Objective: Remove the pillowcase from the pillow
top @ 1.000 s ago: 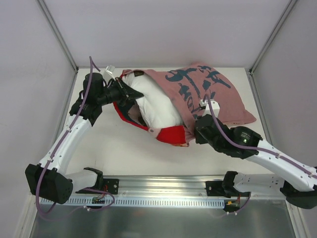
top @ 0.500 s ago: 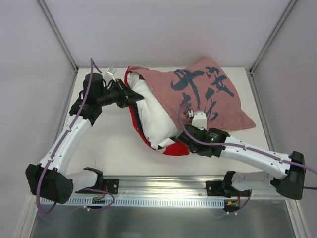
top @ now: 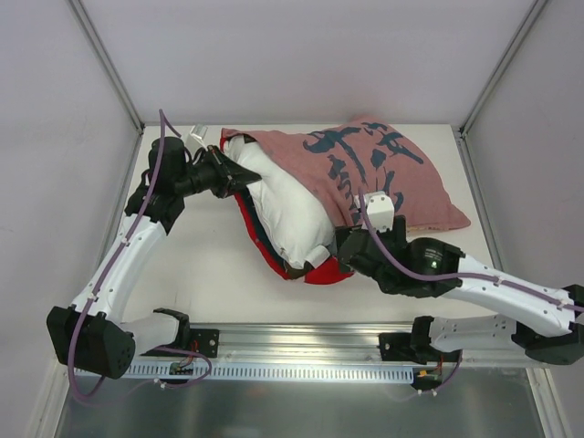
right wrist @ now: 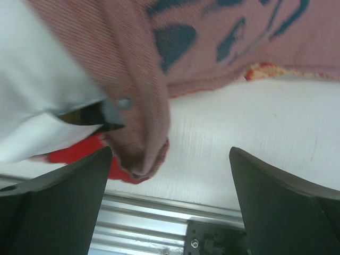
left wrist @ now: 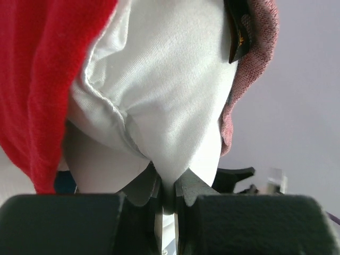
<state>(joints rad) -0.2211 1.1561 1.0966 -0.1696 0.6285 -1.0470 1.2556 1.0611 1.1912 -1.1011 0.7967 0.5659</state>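
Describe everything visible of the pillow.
The pillow is plump and plain white, with a smooth, slightly shiny weave and a stitched seam. It is held up by one end above the table. The end toward the left arm is bare, and the rest is inside the pillowcase. The left tool is shut on a pinched corner of it. The case's red trim and dark lining bunch under its near edge.

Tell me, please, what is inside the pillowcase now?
The white pillow is partly inside the pillowcase: one end sticks out of the red-trimmed opening, pinched by the left fingers. The rest is covered by pink cloth, so how far in it reaches cannot be seen.
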